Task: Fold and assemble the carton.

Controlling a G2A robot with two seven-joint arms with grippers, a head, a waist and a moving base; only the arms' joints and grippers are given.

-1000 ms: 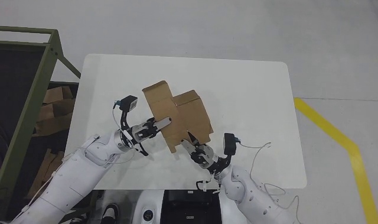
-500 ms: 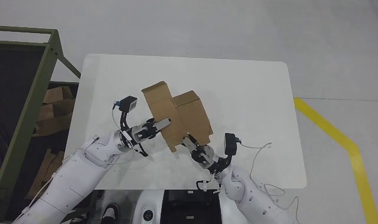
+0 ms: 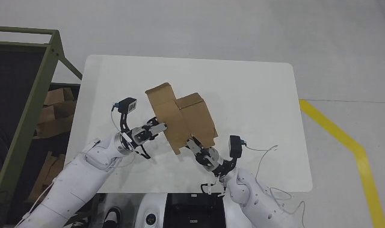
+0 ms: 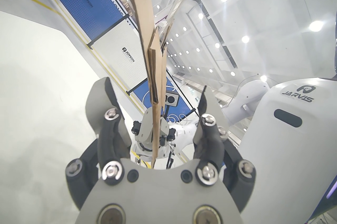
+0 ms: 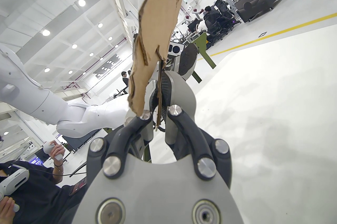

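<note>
The left gripper is now released, its jaws spread to either side of the carton's edge without touching it, where a second ago it looked pinched on that edge. The right gripper is clenched on the carton's near edge and carries it alone. The brown carton, mostly flat with its flaps loose, is held tilted over the near middle of the white worktop, and I judge the left gripper is free to regrasp a panel and open it out.
</note>
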